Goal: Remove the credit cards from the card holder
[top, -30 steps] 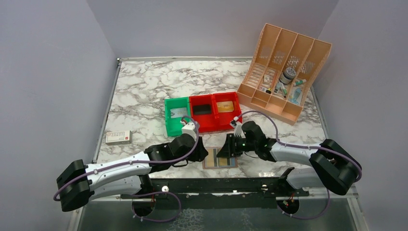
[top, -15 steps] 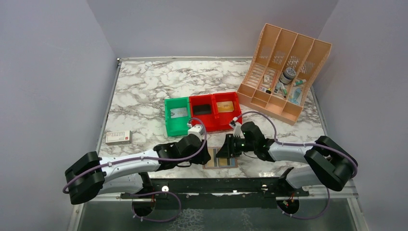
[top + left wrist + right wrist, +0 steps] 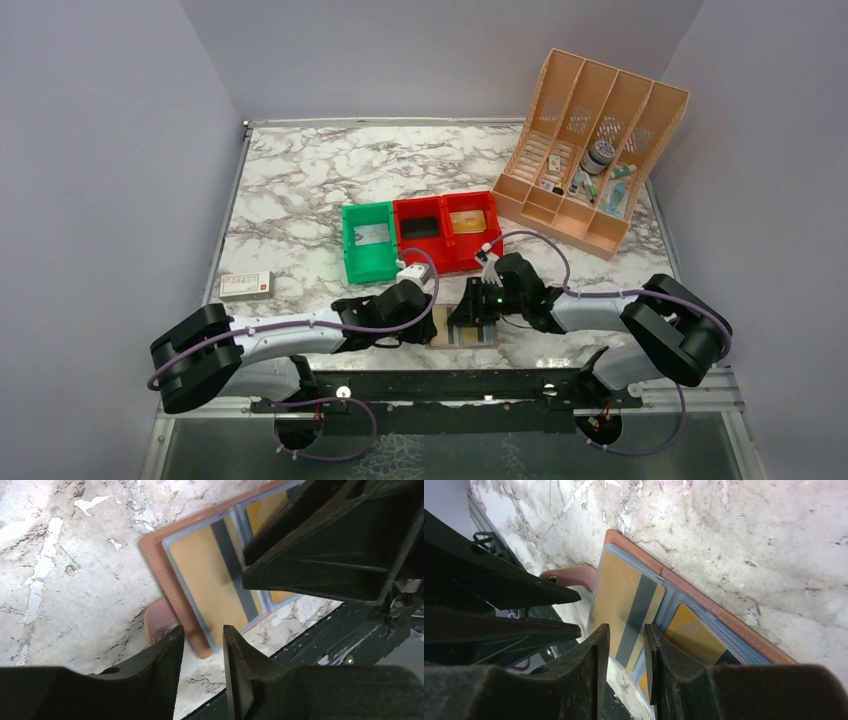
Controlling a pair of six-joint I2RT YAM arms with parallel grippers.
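Both parted at card holder (image 3: pixel 159 575) | left end effector (image 3: pixel 202 632) moved nearer right end effector (image 3: pixel 623 630)

Soft, even overhead light, faint shadows; wrist views sharp on the marble (image 3: pixel 75 555), fingers (image 3: pixel 150 680) darkly shaded.

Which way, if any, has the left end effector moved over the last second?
Yes. The left end effector has shifted downward, away from the green plastic bin, toward the flat brownish-pink card holder.
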